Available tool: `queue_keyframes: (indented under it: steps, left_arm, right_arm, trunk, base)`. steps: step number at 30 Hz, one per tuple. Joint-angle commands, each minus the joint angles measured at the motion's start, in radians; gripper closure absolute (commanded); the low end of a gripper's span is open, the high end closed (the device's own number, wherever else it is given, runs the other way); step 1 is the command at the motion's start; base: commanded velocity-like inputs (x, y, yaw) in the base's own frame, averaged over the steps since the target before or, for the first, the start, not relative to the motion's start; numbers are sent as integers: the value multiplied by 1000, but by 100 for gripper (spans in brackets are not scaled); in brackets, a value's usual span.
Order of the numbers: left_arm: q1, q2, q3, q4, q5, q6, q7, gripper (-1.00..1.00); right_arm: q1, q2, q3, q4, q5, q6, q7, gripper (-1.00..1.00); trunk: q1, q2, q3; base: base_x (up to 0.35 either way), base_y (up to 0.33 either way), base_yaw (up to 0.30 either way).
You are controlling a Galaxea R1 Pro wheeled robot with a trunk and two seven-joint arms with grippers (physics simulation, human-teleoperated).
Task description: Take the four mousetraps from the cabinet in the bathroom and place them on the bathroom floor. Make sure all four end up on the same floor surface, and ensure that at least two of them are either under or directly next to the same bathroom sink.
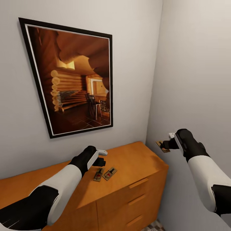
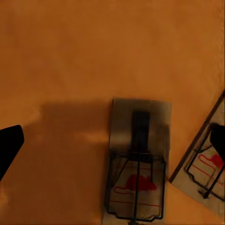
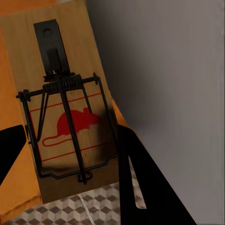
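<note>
Right gripper (image 1: 166,145) clamps one mousetrap (image 1: 162,146) in mid-air at 3 o'clock of the cabinet (image 1: 134,179); left gripper (image 1: 102,159) hangs wide over two mousetraps (image 1: 98,175) on its top.

A large framed picture (image 1: 72,78) hangs on the pale grey wall (image 1: 134,19), its black frame edged inside with a thin white border. It shows a log-cabin interior in warm amber light, with stacked round logs to one side and dark chairs at a table further in. A second plain grey wall (image 1: 199,64) meets the first in a corner beside the picture.
</note>
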Motion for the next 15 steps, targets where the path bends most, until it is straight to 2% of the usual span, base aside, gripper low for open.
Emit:
queue_keyframes:
  steps: [1,11,15]
  left_arm:
    - [-1,0,-5,-1,11,3,9,-100]
    - [-1,0,-5,-1,11,3,9,-100]
    - [-1,0,-5,-1,11,2,9,-100]
  right_arm:
    - [-1,0,-2,-1,11,4,10,100]
    - [-1,0,-2,-1,11,4,9,100]
    - [-1,0,-2,-1,11,4,9,100]
  trunk:
    - [0,-1,-2]
    - [0,-1,-2]
    - [0,-1,-1]
  base:
    - [0,0,-231]
    - [0,0,-238]
    - [0,0,-135]
